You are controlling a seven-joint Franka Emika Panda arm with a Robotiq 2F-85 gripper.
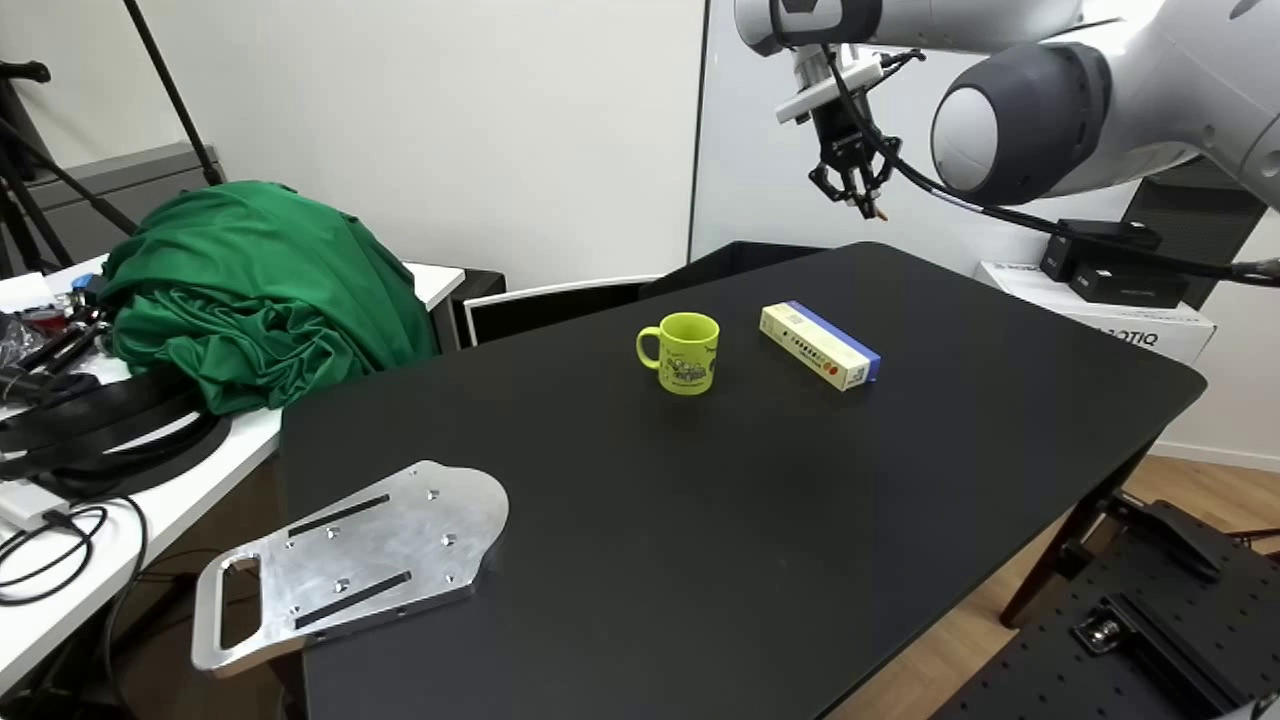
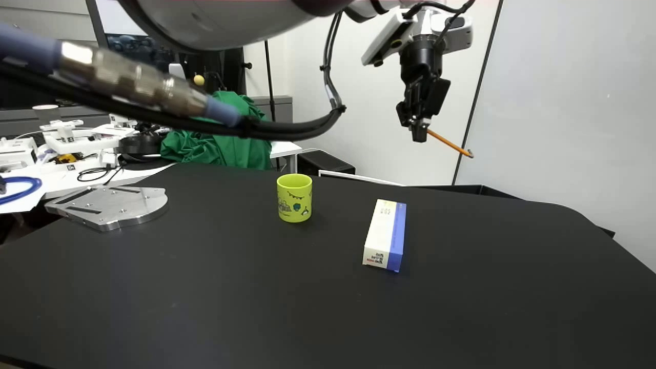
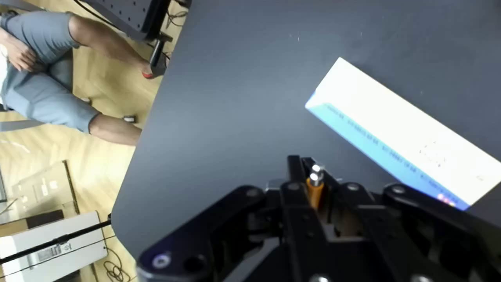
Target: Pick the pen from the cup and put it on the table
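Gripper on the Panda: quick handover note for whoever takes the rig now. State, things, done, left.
Gripper: shut on the orange pen, raised clear of the table. Pen slants downward from the grip.
Cup: yellow-green, upright on the table, apart from the long box, which lies on the table too.
Done: pen is out of the cup and in the grip.
Left: lower, lay the pen on the table, release, back off.
Watch: given the slant, one end will probably touch first, so go slowly and choose a spot away from box and cup.
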